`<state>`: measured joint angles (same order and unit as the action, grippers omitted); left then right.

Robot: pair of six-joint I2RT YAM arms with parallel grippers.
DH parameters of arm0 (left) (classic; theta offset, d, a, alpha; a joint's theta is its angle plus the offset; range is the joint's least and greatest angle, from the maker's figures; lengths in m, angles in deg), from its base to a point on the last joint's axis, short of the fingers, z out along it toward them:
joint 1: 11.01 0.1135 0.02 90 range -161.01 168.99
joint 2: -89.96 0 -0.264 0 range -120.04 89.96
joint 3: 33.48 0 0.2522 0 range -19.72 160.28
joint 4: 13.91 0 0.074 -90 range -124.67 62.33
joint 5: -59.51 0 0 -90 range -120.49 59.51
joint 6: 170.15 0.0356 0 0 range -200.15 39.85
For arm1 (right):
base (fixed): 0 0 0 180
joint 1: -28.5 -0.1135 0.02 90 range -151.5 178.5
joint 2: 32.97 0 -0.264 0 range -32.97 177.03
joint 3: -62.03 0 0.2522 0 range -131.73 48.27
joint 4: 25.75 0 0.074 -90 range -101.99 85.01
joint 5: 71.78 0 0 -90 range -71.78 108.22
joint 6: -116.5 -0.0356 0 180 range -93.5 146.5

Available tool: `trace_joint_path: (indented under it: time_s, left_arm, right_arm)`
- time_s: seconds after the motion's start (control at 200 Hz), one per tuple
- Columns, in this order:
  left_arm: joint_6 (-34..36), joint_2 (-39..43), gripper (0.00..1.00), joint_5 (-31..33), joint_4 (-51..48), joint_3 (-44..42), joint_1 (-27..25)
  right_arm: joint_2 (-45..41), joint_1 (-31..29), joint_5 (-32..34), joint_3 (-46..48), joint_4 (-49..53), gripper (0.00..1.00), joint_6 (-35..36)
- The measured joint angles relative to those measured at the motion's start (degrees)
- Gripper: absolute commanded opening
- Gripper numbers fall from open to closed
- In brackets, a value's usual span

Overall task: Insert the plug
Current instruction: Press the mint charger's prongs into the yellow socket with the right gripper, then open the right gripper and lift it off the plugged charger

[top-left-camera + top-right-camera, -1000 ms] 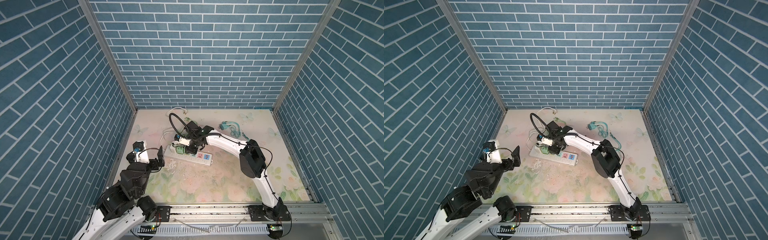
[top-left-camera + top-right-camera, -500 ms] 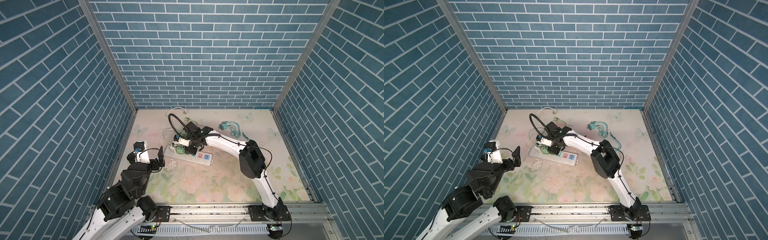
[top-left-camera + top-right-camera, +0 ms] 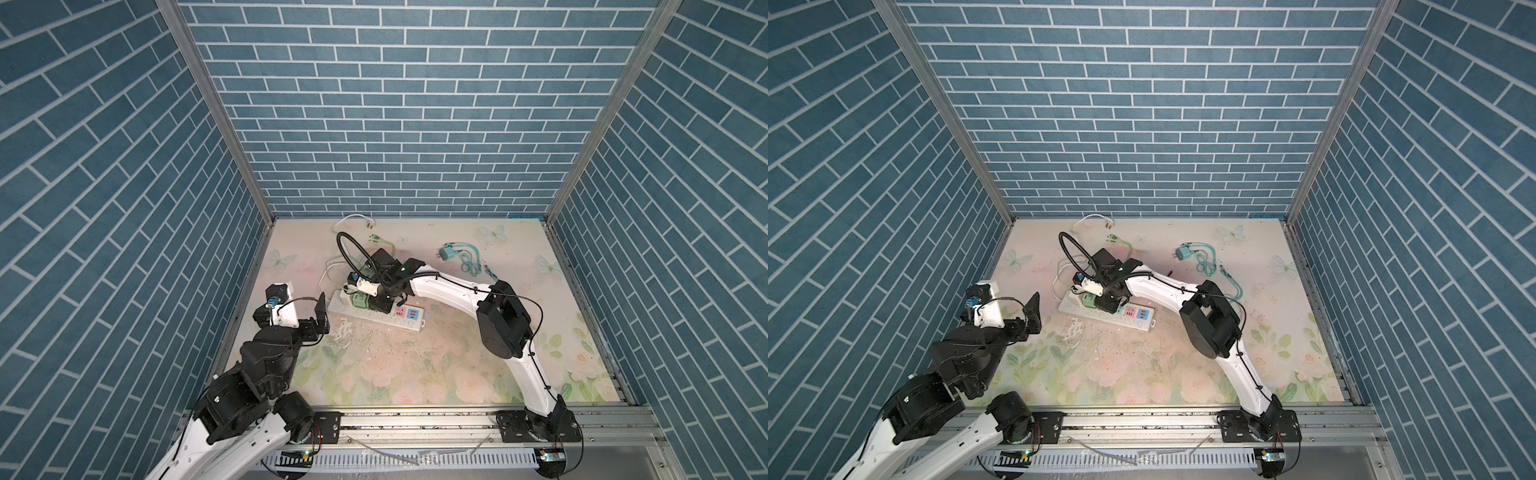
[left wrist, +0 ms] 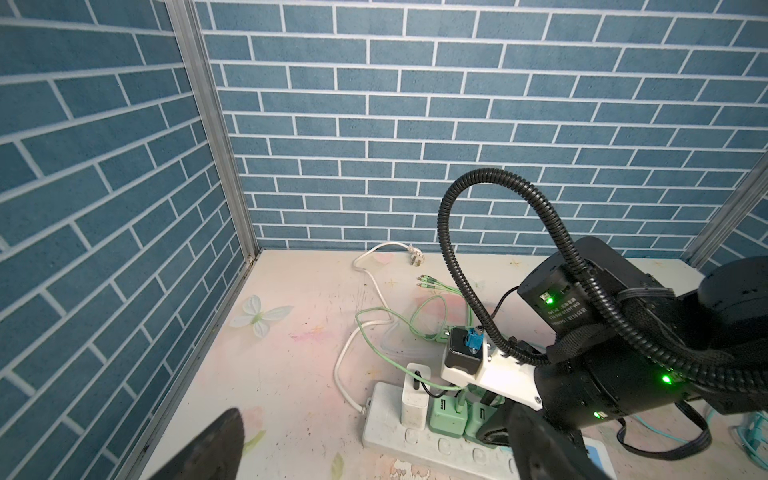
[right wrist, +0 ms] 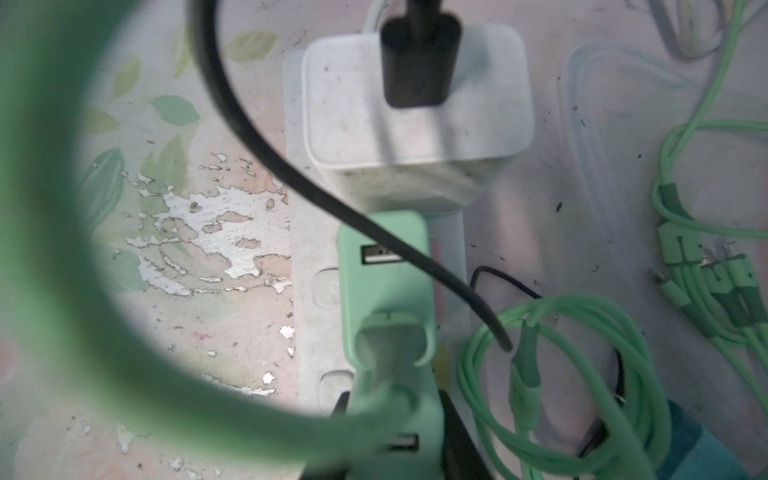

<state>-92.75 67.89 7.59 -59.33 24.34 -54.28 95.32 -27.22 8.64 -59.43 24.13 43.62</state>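
Right pincer (image 3: 379,303) is clenched across the flat sides of the mint-green plug (image 4: 482,417), likely a light, rigid, slick block, on the power strip (image 4: 415,440) at nine o'clock of the table's (image 3: 415,374) middle, while the left pincer (image 4: 379,411) hangs released and empty.

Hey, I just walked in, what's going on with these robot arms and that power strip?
The right gripper is closed on a green charger at the white power strip, beside a second green charger and a white charger that already stand in it. Whether the held one is fully seated I cannot tell. The left gripper hangs open off to the side, holding nothing. A teal charger lies loose farther back.
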Motion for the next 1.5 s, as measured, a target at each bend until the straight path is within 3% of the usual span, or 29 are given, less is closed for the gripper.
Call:
trace_joint_path:
  time_s: [0.51,0.735,0.945,1.32,1.5]
  left_arm:
    - [0.22,1.79,1.0,-0.39,0.68,0.0,0.0]
    - [0.17,1.18,1.0,0.31,0.24,0.0,0.0]
    - [-1.88,-0.92,1.0,2.8,-1.03,-0.07,0.0]
    - [-5.05,-2.89,1.0,4.31,-2.25,-0.61,0.0]
    - [-5.79,-5.2,1.0,4.31,-2.78,-0.5,0.0]
  right_arm:
    - [3.87,-0.96,0.85,-4.39,-0.55,0.0,-4.39]
    - [5.81,-1.73,1.81,-7.85,0.26,0.28,-5.31]
    - [5.81,-1.81,1.79,-7.72,1.33,0.42,-5.95]
    - [5.11,-0.85,-0.39,-7.72,3.21,0.47,-6.91]
    - [-1.4,1.09,-2.73,-4.07,3.1,0.47,-8.52]
